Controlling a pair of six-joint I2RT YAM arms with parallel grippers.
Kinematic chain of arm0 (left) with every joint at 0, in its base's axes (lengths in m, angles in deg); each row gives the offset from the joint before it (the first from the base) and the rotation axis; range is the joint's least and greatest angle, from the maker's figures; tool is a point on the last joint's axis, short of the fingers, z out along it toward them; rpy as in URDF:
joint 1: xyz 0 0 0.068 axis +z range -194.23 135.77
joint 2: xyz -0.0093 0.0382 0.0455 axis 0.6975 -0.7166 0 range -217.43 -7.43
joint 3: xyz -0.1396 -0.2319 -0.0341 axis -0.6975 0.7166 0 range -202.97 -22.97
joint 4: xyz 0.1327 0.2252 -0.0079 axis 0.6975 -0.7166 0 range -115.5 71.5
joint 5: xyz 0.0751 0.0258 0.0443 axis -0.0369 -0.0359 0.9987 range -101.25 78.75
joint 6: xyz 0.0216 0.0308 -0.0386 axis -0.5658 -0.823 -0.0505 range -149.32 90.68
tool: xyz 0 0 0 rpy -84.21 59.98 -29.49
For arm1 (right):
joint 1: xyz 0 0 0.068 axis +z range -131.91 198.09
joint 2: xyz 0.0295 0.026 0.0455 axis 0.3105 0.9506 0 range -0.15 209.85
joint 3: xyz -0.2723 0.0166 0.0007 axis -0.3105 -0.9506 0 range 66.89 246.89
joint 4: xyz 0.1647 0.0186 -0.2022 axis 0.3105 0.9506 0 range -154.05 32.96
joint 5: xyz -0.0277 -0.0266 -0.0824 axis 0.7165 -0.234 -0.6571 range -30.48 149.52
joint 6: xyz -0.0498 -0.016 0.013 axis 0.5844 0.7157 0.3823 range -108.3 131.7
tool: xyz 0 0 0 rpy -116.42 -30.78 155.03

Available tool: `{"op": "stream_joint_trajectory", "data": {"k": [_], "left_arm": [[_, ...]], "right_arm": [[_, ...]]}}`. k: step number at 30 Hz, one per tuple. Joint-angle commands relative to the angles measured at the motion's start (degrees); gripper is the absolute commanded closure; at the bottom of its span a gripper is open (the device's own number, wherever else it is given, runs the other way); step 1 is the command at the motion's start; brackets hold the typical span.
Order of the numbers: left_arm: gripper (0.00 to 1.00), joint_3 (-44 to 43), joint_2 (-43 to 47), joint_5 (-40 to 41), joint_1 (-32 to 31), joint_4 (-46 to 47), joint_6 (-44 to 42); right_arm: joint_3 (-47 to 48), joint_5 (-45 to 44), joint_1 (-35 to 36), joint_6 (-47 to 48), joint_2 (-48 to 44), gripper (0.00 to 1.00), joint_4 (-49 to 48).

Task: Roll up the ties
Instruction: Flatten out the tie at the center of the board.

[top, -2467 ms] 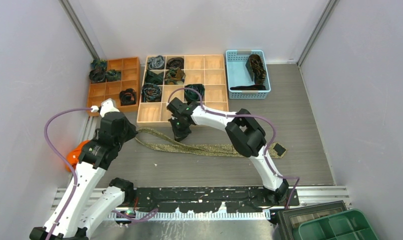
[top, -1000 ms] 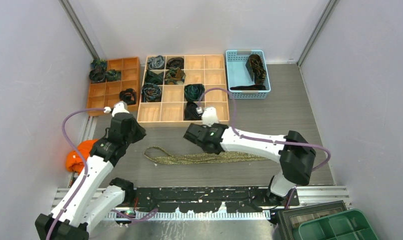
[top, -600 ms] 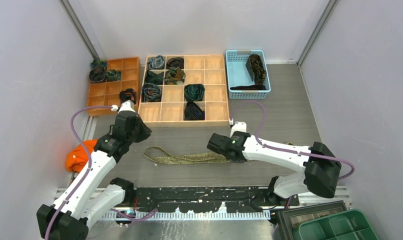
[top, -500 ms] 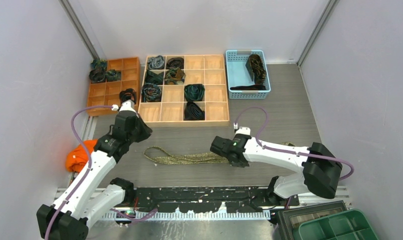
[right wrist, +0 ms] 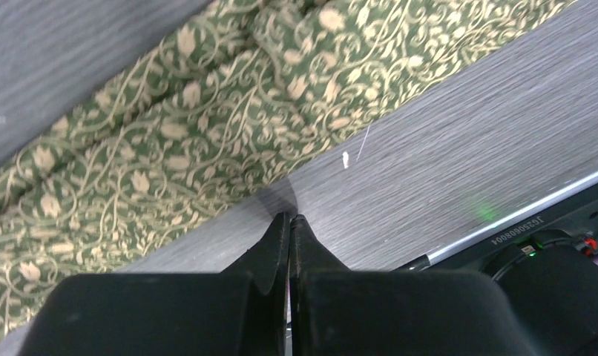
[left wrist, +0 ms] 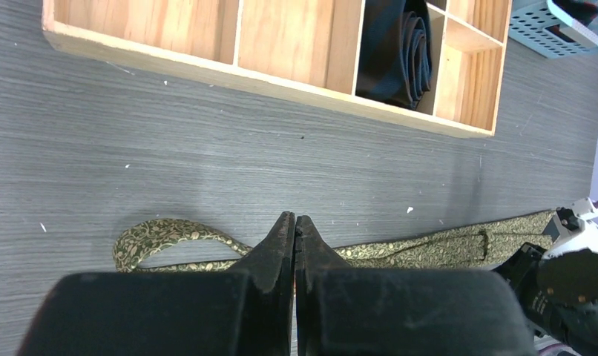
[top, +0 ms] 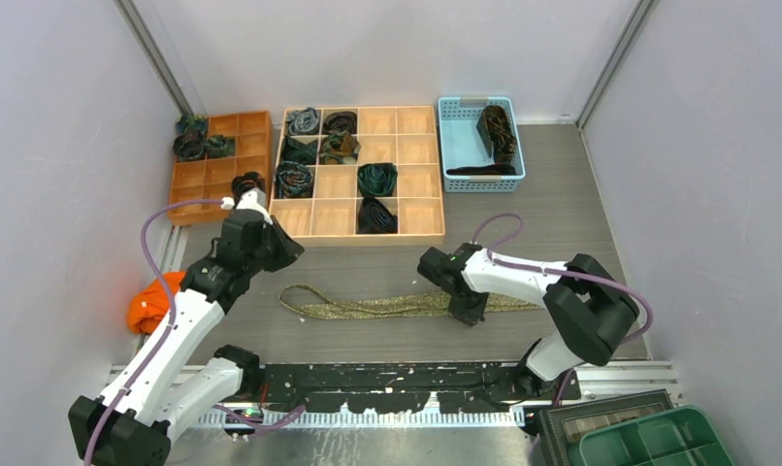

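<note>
Pose | right fingers (right wrist: 289, 222) together, tips down beside olive-gold tie (right wrist: 170, 148) | left fingers (left wrist: 294, 226) together, hovering, empty

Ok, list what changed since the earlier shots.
The olive tie slid nearward, away from the wooden tray. The right gripper swung rightward along it, now shut at its near edge. The left gripper, shut, edged toward the tray. That tray, the orange tray, basket and rolled ties stayed put.

The top camera looks down from above and behind the arms over the whole bench (top: 562, 214). The left wrist camera peers past the left tool (left wrist: 294, 222) from higher up; the right wrist camera looks past the right tool (right wrist: 288, 219) from very close. All share the olive-gold tie (top: 368, 308).
</note>
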Motion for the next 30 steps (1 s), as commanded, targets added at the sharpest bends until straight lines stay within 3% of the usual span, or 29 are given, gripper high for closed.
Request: {"op": "stream_joint_trajectory", "data": {"k": [1,14,21,30], "left_arm": [[1.00,-3.0,0.7,-0.7,-0.2,1.0,-1.5],[1.00,-1.5,-1.6,0.7,-0.2,2.1,-2.0],[1.00,-1.1,-4.4,0.5,-0.2,3.0,-1.9],[1.00,-1.6,-5.1,4.4,-0.2,1.6,-1.8]], "right_arm": [[1.0,-1.0,-5.1,2.7,5.1,0.99,-3.8],[20.9,-9.8,-20.9,20.0,22.3,0.96,0.1],[34.9,-15.0,-24.5,26.9,31.2,0.95,2.3],[45.0,-16.1,-30.0,34.3,33.4,0.95,3.0]]}}
